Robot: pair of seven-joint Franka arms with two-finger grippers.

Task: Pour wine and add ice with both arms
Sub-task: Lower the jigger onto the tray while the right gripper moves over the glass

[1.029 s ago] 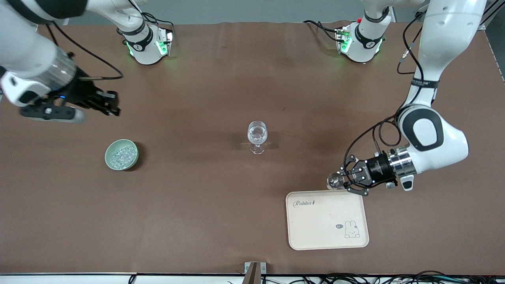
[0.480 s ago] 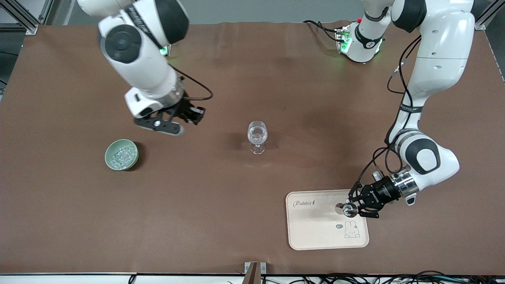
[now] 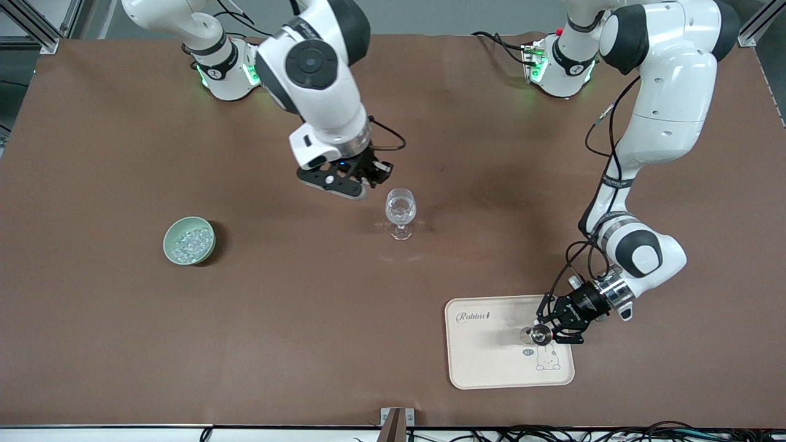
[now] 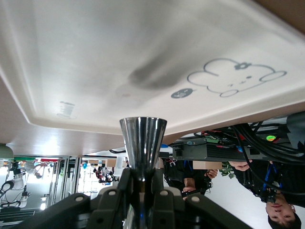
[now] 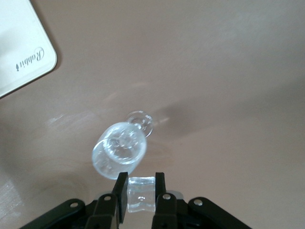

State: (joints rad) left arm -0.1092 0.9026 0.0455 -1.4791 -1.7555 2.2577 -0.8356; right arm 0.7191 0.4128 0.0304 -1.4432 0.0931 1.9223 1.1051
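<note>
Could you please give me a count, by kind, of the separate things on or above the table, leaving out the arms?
Clear stemmed glass: 1
Green bowl of ice chunks: 1
Cream rabbit-print tray: 1
Shiny metal cup in left gripper: 1
Clear ice cube in right gripper: 1
Total: 5

The right gripper (image 3: pixel 373 178), clamped on an ice chunk (image 5: pixel 141 199), swings from over the bowl's end of the table to hang just beside the stemmed glass (image 3: pixel 400 212). The left gripper (image 3: pixel 548 333) carries its metal cup (image 3: pixel 538 334) from the tray's (image 3: pixel 485 362) edge to above the tray's rabbit drawing.
</note>
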